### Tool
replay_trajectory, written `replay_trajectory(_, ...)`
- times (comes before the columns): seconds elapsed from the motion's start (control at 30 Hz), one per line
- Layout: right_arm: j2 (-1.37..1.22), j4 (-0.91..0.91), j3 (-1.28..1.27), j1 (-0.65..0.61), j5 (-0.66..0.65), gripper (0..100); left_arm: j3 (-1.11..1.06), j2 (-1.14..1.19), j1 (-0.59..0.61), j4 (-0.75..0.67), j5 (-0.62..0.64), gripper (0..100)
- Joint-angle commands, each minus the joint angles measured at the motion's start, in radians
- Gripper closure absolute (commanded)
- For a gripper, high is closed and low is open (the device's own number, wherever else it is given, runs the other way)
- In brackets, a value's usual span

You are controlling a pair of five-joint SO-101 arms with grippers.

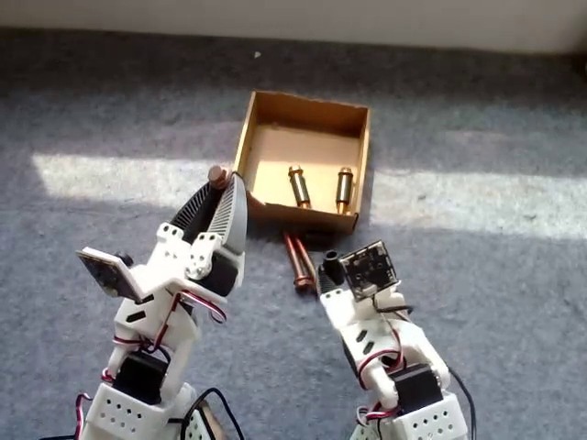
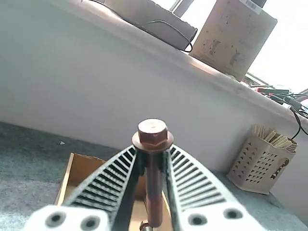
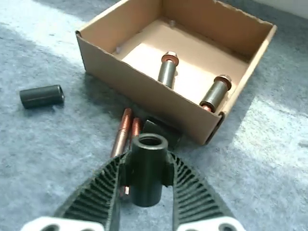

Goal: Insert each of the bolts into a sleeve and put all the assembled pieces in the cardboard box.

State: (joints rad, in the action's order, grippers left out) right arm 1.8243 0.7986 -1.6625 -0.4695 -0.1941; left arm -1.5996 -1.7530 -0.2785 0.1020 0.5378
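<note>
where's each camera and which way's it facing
High view: fixed above, looking down at the cardboard box; left arm and right arm show.
Left wrist view: on the left arm, facing a wall past the left gripper, shut on a bolt.
Right wrist view: on the right arm, facing the box past the right gripper, shut on a sleeve.
Shared: high and right wrist views both show the box's two assembled pieces.

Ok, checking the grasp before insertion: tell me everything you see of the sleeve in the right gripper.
The sleeve is a short, matte black tube with a round open bore, no bolt in it. It is clamped on both sides between the ribbed fingers of the right gripper, its axis upright, its open end sticking up above them. Nothing else seems to touch it.
</note>
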Motion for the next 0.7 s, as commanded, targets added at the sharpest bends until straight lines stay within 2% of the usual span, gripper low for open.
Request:
replay_trajectory(0.0, 0.012, -0.030, -0.004, -0.071, -0.009, 99.2, -0.013, -0.050, -0.048, -0.032, 0.015, 99)
replay_trajectory(0.2, 0.012, -0.047, -0.005, -0.131, -0.003, 99.2, -0.033, -0.054, -0.119, -0.031, 0.015, 99)
replay_trajectory(0.37, 0.010, -0.239, -0.116, -0.131, -0.006, 99.2, -0.038, -0.054, -0.124, -0.032, 0.017, 99)
replay_trajectory(0.67, 0.012, -0.263, -0.153, -0.133, -0.008, 99.2, -0.038, -0.054, -0.176, -0.031, 0.015, 99)
